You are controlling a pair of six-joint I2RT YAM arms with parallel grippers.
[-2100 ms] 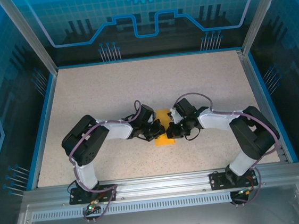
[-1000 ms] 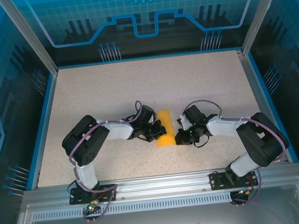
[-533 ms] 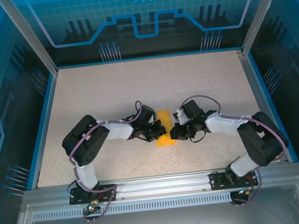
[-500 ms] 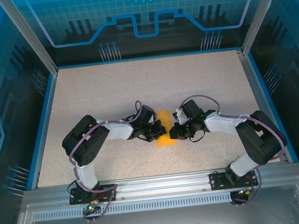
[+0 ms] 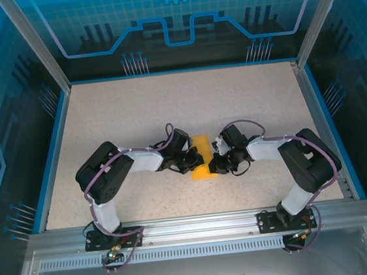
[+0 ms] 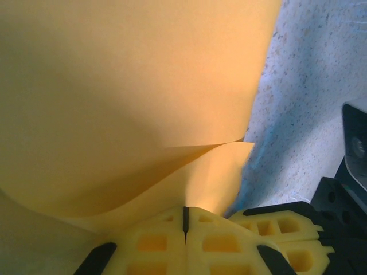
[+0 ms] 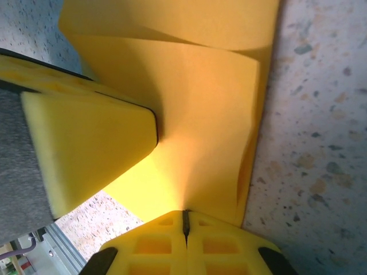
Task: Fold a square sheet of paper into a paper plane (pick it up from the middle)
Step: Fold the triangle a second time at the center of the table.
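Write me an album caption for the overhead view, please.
Left gripper and right gripper pinch opposite sides of a partly folded orange-yellow paper sheet on the speckled table.

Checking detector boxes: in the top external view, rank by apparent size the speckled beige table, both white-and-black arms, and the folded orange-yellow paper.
1. speckled beige table
2. left white-and-black arm and right white-and-black arm, alike
3. folded orange-yellow paper
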